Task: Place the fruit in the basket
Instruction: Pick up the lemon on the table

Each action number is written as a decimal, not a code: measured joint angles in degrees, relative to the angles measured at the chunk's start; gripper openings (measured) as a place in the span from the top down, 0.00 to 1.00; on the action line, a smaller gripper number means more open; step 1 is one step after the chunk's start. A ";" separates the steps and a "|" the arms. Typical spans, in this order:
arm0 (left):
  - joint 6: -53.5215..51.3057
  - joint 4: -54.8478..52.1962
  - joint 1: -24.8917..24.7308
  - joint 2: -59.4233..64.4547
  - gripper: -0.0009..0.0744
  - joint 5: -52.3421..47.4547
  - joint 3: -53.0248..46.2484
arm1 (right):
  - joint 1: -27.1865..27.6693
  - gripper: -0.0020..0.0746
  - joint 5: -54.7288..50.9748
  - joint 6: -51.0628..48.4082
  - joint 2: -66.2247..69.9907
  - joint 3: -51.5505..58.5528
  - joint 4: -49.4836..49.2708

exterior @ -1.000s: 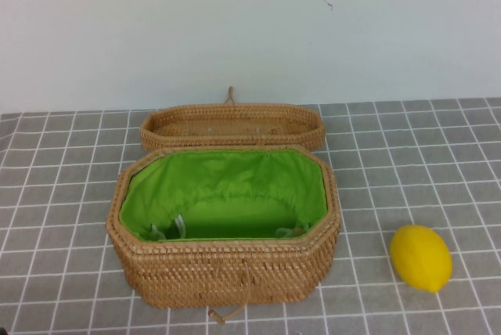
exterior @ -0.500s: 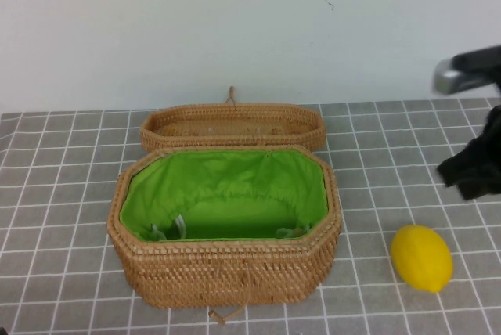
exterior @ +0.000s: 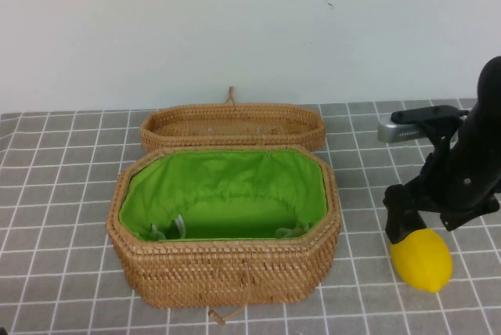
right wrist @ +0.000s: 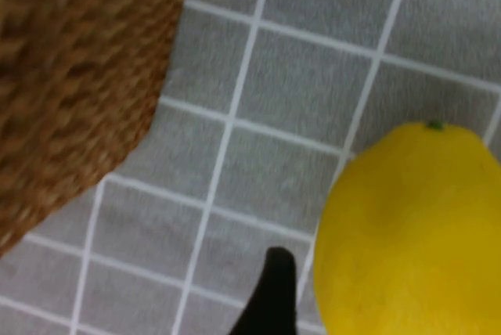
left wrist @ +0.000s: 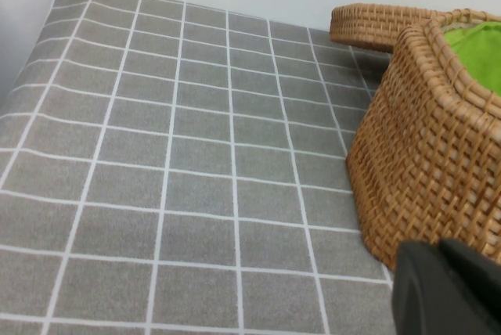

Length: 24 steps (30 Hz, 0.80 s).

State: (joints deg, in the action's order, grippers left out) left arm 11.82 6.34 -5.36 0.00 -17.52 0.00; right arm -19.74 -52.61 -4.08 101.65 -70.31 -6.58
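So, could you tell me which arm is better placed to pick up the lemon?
The right. Its pincer hangs directly over the lemon, right of the basket. The left pincer sits by the basket's far side, away from the fruit.

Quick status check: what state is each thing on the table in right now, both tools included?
Lemon: on the table mat, right of the basket, not lifted.
Basket: open, green lining showing, no fruit inside.
Wicker lid: off, lying behind the basket.
Right tool: still above the lemon, coming down to it.
Left tool: raised above the table near the basket's outer wall, away from the lemon.
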 joint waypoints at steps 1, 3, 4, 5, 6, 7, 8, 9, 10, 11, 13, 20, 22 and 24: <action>0.00 0.00 0.00 0.00 0.99 0.00 0.00 | 0.00 0.08 0.68 -0.15 0.75 0.00 0.00; 0.00 0.00 0.00 0.05 0.99 0.00 0.00 | 0.00 0.07 0.99 -0.54 2.05 0.00 0.00; 0.00 0.00 0.00 0.05 0.99 0.00 0.00 | 0.00 0.07 0.99 -0.68 2.58 0.00 0.00; 0.00 0.00 0.00 0.05 0.99 0.00 0.00 | 0.00 0.07 0.99 -1.00 3.23 0.00 0.00; 0.00 0.00 0.00 0.00 0.99 0.00 0.00 | 0.00 0.07 0.99 -1.27 3.89 0.00 0.00; 0.00 0.11 0.00 0.00 0.99 0.00 0.00 | 0.00 0.07 0.99 -1.27 4.38 0.00 0.00; 0.00 0.11 0.00 0.00 0.99 0.00 0.00 | 0.00 0.07 0.99 -1.38 4.94 0.00 0.00; 0.00 0.11 0.00 0.00 0.99 0.00 0.00 | 0.00 0.07 0.87 -1.38 5.37 0.00 0.00; 0.00 0.11 0.00 0.05 0.99 0.00 0.00 | 0.00 0.07 0.75 -1.38 5.85 0.00 0.00; 0.00 0.11 0.00 0.05 0.99 0.00 0.00 | 0.00 0.07 0.75 -1.38 6.29 0.00 0.00; 0.00 0.11 0.00 0.05 0.99 0.00 0.00 | 0.00 0.07 0.89 -1.38 6.87 0.00 0.00; 0.00 0.11 0.00 0.05 0.99 0.04 0.00 | 0.00 0.26 0.85 -1.38 7.12 0.00 0.00; 0.00 0.11 -0.08 0.05 0.99 0.04 0.00 | 0.00 0.28 0.18 -2.26 6.54 -0.76 0.11; 0.00 0.11 -0.08 0.05 0.99 0.04 0.00 | 0.00 0.28 -0.16 -3.88 5.13 -2.77 0.22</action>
State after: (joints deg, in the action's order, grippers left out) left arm 11.82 6.45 -5.44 0.05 -17.48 0.00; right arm -19.74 -52.77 -7.96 106.78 -73.08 -6.36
